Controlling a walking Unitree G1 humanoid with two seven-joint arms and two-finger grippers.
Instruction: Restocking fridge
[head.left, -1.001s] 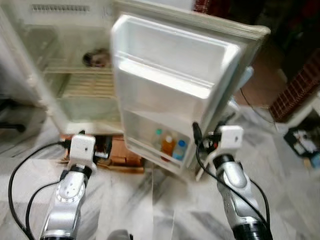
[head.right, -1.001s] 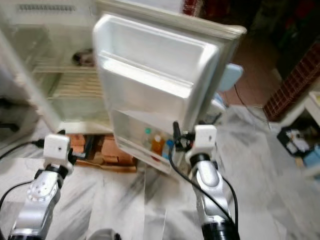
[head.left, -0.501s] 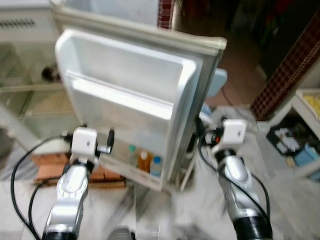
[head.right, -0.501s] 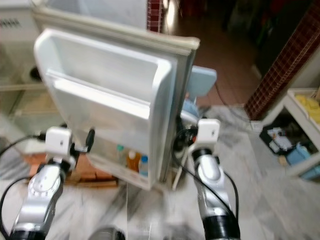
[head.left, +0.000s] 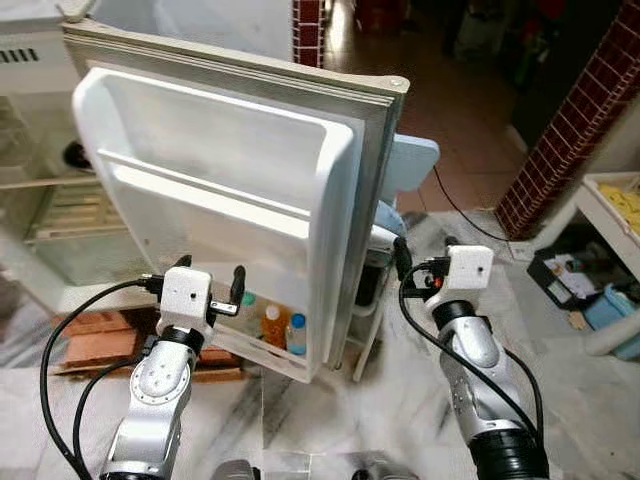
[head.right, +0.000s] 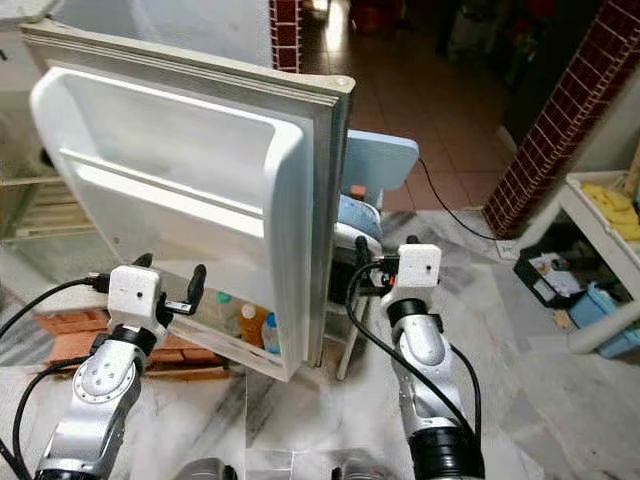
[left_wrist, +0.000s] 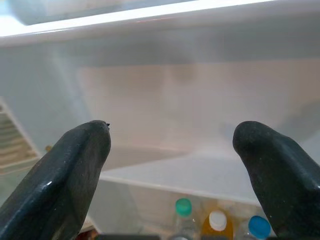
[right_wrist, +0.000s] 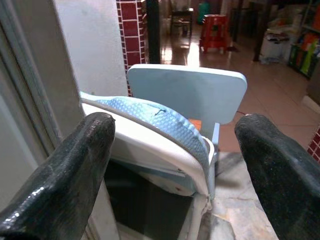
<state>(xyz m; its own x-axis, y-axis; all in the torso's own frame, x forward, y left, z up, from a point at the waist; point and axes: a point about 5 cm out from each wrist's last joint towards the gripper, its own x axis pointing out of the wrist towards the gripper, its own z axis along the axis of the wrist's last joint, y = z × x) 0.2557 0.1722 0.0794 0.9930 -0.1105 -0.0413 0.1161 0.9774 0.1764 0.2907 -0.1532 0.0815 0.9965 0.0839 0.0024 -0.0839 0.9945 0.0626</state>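
Head camera, left eye: the humanoid is standing before an open fridge door, whose inner liner is facing the robot. Three bottles are sitting in the lowest door rack, at about 6 o'clock of the door. The left tool is hovering just in front of that rack, at 9 o'clock of the bottles, carrying nothing. The right tool is hanging past the door's outer edge at 3 o'clock, near a pale blue chair. The fridge's shelved interior is showing at far 9 o'clock.

Right eye: the same scene is appearing, with the door's free edge dividing the two arms.

Left wrist: the left tool's two black fingers are standing well apart, empty, framing the door liner; a green cap, a white cap and a blue cap are lined up low between them.

Right wrist: the right tool's fingers are also spread wide on nothing, looking at the chair's backrest and a dotted blue cushion.

Judging from this, nothing is in hand yet for restocking; doing the step well probably means keeping the door steady and clearing the rack rim before reaching, so the standing bottles are not toppled.
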